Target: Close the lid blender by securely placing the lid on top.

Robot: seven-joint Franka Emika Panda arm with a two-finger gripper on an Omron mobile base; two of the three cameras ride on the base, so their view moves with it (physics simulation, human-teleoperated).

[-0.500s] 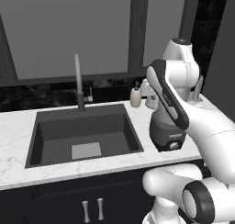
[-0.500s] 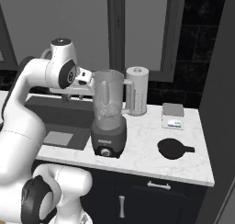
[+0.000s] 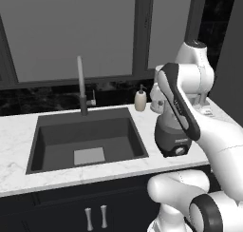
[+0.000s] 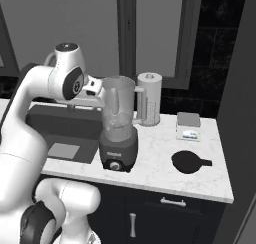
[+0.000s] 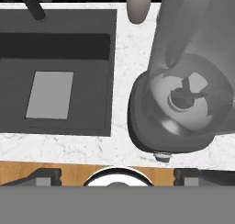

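- Jaws: can't tell how they stand; in hand view the gripper (image 5: 117, 178) shows just two dark tips at the bottom edge, far apart, nothing betw. them.
- Blender (image 4: 118, 133) upright on the marble counter (image 4: 155, 160), just R of the sink (image 4: 60, 138); jar top open, no cover on it.
- Hand view looks down into the jar (image 5: 193, 94); blade hub visible at the bottom, front knob (image 5: 161, 157) toward the counter edge.
- Lid (image 4: 187, 162) flat on the counter, R of blender, well apart from it, near the front edge.
- Paper towel roll (image 4: 149, 105) stands just behind the blender, by the jar handle.
- Small white box w/ grey top (image 4: 188, 126) behind the lid, near the wall.
- Soap bottle (image 3: 140, 99) at the sink's back R corner, near the blender; faucet (image 3: 82, 91) behind the sink.
- Arm's upper link (image 3: 178, 102) crosses in front of the jar in L base view, hiding most of it; base (image 3: 173, 140) still visible.
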